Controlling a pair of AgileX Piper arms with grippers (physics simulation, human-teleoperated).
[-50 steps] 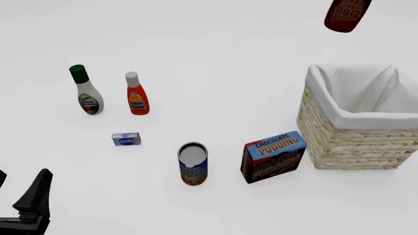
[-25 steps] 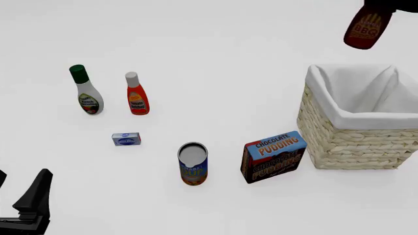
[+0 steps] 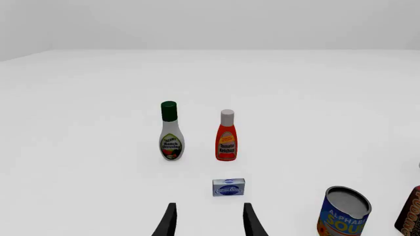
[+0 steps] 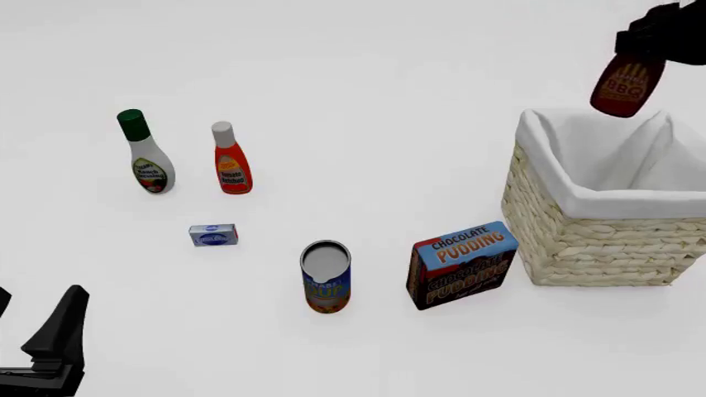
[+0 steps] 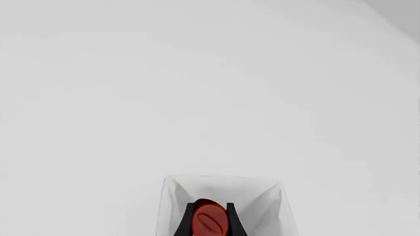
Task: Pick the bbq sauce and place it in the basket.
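Dark red-brown bbq sauce (image 4: 627, 84) hangs in the air, clamped near its cap end by the right gripper (image 4: 660, 37), whose black fingers close on the bottle's upper part. In the front view the bottle tilts slightly, label facing the camera, its base below the gripper and over the far rim of the basket (image 4: 574, 240); it is above the white lining, not touching it.

Right wrist view: the red cap (image 5: 210, 221) sits pinched between the two fingers (image 5: 186, 223), with the basket's white-lined opening (image 5: 262, 196) directly beyond the fingertips. Bottle body is hidden behind the cap in this view.

Left gripper (image 3: 208, 221): fingers apart with a moderate gap, holding nothing. In the front view it shows only as a black piece (image 4: 55, 339) at the near left corner, well apart from the basket.

Ahead of the left gripper, closest first:
- small blue-and-white box (image 3: 228, 187), lying flat, just beyond the fingertips;
- orange-red ketchup bottle (image 3: 226, 136) with white cap, upright;
- white dressing bottle (image 3: 170, 132) with green cap, upright, beside the ketchup, not touching.

Off toward the right arm's side of the left gripper: soup can (image 4: 326, 276), upright, and chocolate pudding box (image 4: 461, 265), standing tilted, near the basket's wicker wall but apart from it.

White table (image 4: 386, 124) under all.
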